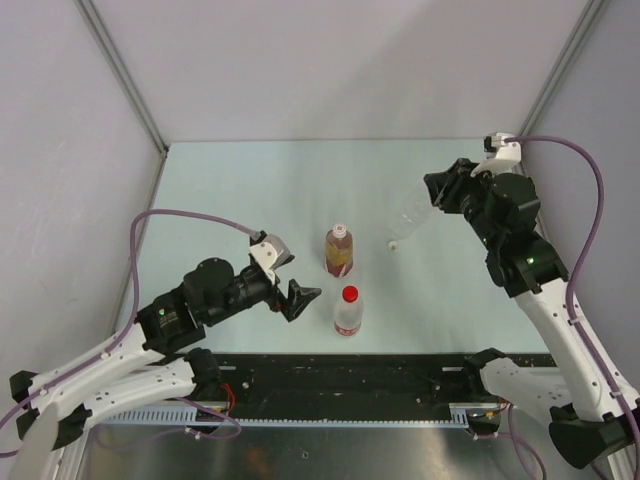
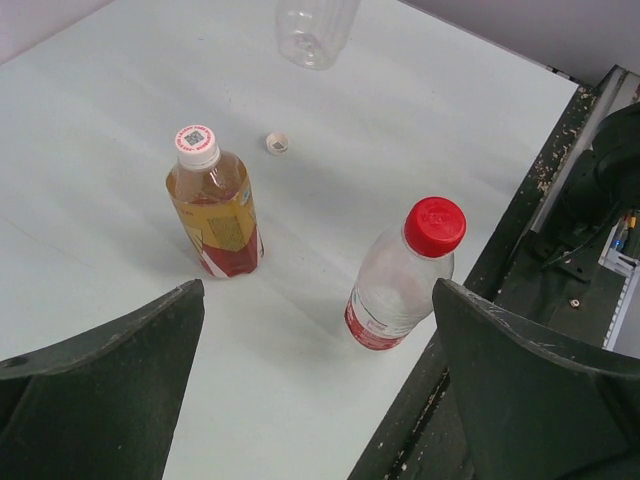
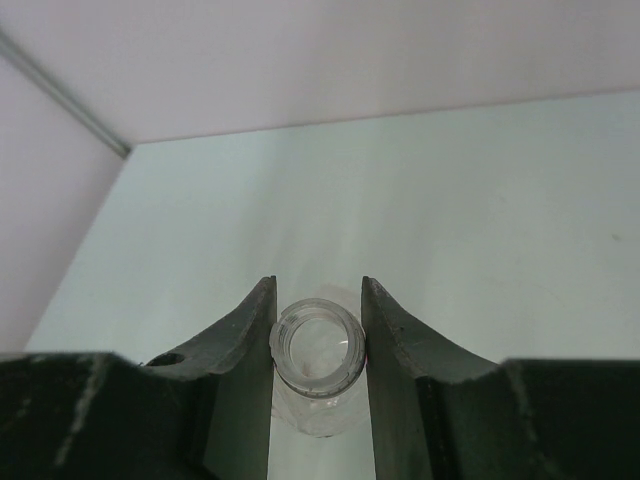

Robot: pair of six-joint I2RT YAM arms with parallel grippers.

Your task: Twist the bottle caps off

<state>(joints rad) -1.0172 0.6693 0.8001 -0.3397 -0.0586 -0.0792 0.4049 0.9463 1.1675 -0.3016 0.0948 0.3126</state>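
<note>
Pale green is the colour of the table. From above, the amber bottle is standing upright on it and is wearing a white cap. A second bottle with a red cap is standing just in front of the amber bottle, on the side nearer to the arm bases. A loose cap is lying on the table to the right of the amber bottle, apart from it. Further right and a little behind, the right gripper is holding the clear bottle, which is leaning. The left gripper is hanging to the left of the amber bottle, its jaws spread wide and gripping nothing.

In the left wrist view, the two dark fingers are standing far apart, with the red-capped bottle showing partly between them. The amber bottle is standing beyond them. The red-capped bottle is standing to its right, close to the dark table edge. The loose cap is lying just behind the amber bottle, and the lower part of the clear bottle is showing further behind.

In the right wrist view, the fingers are pressing on both sides of the clear bottle's neck, and its mouth is standing open. Its base is clear of the table.
</note>
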